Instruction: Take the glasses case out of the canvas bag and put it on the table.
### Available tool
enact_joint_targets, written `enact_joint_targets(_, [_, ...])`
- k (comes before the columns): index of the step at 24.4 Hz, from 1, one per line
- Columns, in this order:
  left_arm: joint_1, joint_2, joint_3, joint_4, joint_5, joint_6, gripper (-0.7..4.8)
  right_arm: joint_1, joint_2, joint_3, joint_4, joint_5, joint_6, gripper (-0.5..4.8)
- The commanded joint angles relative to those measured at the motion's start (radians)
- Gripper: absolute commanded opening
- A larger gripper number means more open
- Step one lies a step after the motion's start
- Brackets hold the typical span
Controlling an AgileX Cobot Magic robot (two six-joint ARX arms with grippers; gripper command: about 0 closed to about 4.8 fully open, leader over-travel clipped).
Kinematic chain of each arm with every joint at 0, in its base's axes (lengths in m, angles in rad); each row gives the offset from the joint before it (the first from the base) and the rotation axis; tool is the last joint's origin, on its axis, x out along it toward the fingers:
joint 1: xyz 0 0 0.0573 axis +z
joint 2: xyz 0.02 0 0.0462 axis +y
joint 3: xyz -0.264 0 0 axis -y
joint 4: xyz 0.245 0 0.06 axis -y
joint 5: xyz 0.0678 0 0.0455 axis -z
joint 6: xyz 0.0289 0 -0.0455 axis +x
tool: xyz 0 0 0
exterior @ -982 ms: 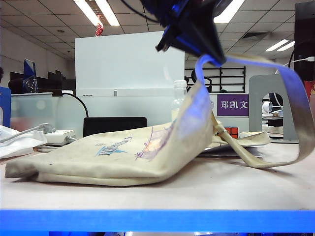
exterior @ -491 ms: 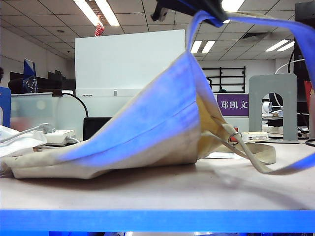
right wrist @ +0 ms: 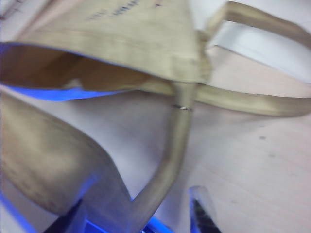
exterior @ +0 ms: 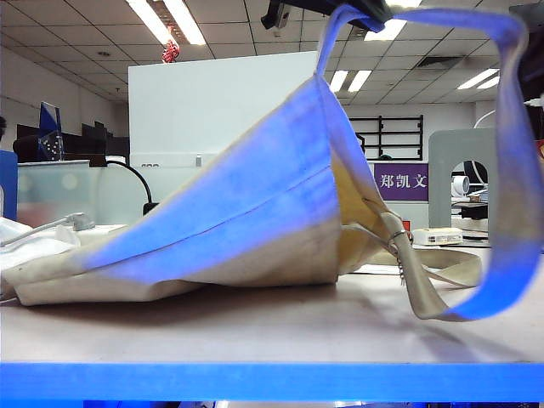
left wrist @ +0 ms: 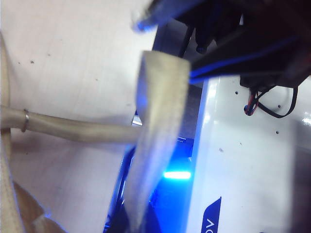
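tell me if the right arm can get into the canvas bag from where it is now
Probably yes. The left gripper holds a strap up high, so the canvas bag gapes open. The right gripper, fingers apart, faces that mouth above the table, though a loose strap crosses its path.

An office: a tiled ceiling with fluorescent lights [exterior: 189, 19], a white partition board [exterior: 204, 110] behind the worktop, a purple sign [exterior: 400, 181] with white characters, and dark shelving [exterior: 391, 136] beyond.
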Motion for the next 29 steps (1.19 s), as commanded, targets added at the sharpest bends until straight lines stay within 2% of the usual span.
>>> enact_joint_targets(1, [-0.002,-0.006,0.003,0.023,0.016,0.004,-0.05,0.008,-0.025,0.005,0.01,-0.082,0.048,2.75])
enact_joint_targets(4, [-0.002,-0.006,0.003,0.036,0.017,0.004,-0.05,0.008,-0.043,0.005,0.01,-0.151,0.079,2.75])
enact_joint_targets(7, [-0.002,-0.006,0.004,0.041,0.022,0.003,-0.05,0.008,-0.048,0.005,0.012,-0.177,0.11,2.75])
enact_joint_targets(13, [-0.002,-0.012,0.004,0.027,0.063,0.003,-0.05,0.008,-0.026,0.004,0.014,-0.03,0.055,2.68])
enact_joint_targets(14, [-0.003,-0.013,0.004,0.026,0.065,0.003,-0.05,0.008,-0.018,0.004,0.016,-0.012,0.042,2.33])
enact_joint_targets(15, [-0.003,-0.016,0.004,0.026,0.066,0.003,-0.05,0.008,-0.01,0.004,0.018,-0.01,0.035,1.7])
enact_joint_targets(17, [-0.003,-0.021,0.004,0.027,0.066,0.004,-0.05,0.008,0.011,0.004,0.019,-0.021,0.015,-0.12])
enact_joint_targets(18, [-0.003,-0.026,0.004,0.026,0.066,0.003,-0.05,0.008,0.018,0.004,0.021,-0.024,0.013,0.01])
enact_joint_targets(25, [-0.002,-0.045,0.004,0.013,0.059,0.011,-0.05,0.008,0.038,0.061,0.1,-0.032,0.014,-0.07])
enact_joint_targets(29, [-0.002,-0.043,0.003,0.048,0.094,0.023,-0.04,0.011,0.085,0.118,0.096,-0.073,0.014,-0.07])
